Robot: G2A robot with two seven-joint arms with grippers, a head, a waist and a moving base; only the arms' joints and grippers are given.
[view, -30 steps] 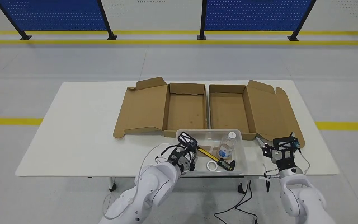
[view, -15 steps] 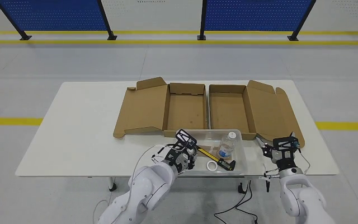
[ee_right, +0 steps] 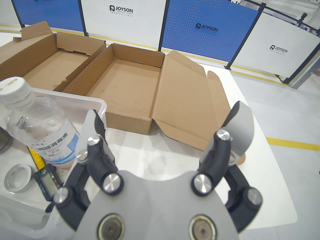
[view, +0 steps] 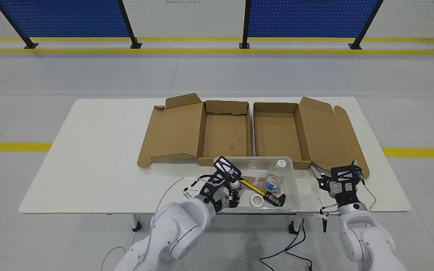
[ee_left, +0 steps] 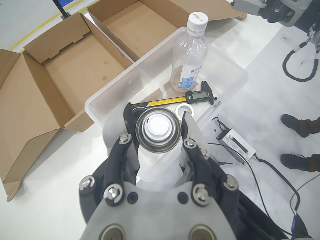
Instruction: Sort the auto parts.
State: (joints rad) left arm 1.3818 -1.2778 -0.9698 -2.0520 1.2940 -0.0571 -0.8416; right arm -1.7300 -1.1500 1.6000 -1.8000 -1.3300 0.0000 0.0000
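Two open cardboard boxes (view: 226, 135) (view: 274, 135) are lying side by side mid-table (view: 88, 156). A clear plastic bin (view: 258, 159) is sitting at the table's front edge, holding an upright water bottle (ee_left: 188, 58), a digital caliper (ee_left: 175, 99) and a metal ring (ee_left: 184, 109). The left gripper (ee_left: 157, 119) is clamping a metal-rimmed white can (ee_left: 158, 138) at the bin's left end. The right gripper (ee_right: 167, 116) is hovering with fingers spread near the front right corner.

Left hand (ee_left: 157, 113) clamps a metal can (ee_left: 158, 132); right hand (ee_right: 167, 114) hangs spread wide.
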